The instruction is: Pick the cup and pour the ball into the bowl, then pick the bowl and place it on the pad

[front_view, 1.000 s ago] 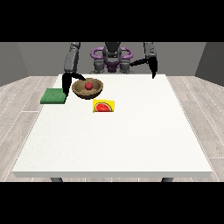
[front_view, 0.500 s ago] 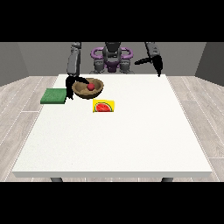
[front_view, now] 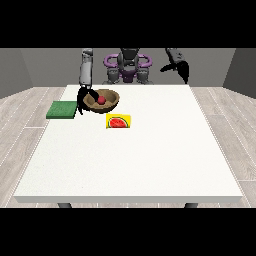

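1. The white desk [front_view: 130, 160] fills most of the view, with the robot [front_view: 128, 65] at its far edge. All the things sit in the far left part of the desk.
2. The brown bowl [front_view: 101, 100] stands near the far left, and the red ball [front_view: 101, 100] already lies inside it. Judged from this, the pouring step looks done. No cup shows anywhere in the view.
3. The green pad [front_view: 62, 109] lies flat just left of the bowl, apart from it, and nothing rests on it. So setting the bowl on the pad is not yet done.
4. A yellow card with a watermelon picture [front_view: 119, 121] lies just in front of the bowl, a little to the right.
5. The hand at the view's left [front_view: 82, 100] is at the bowl's left rim, its fingers curled about the edge; it appears to be holding the bowl.
6. The hand at the view's right [front_view: 182, 69] hangs in the air beyond the far right of the desk, holding nothing; whether its fingers are spread or closed cannot be told.
7. The room has a pale wood-plank floor [front_view: 25, 115] and plain grey walls [front_view: 30, 65].
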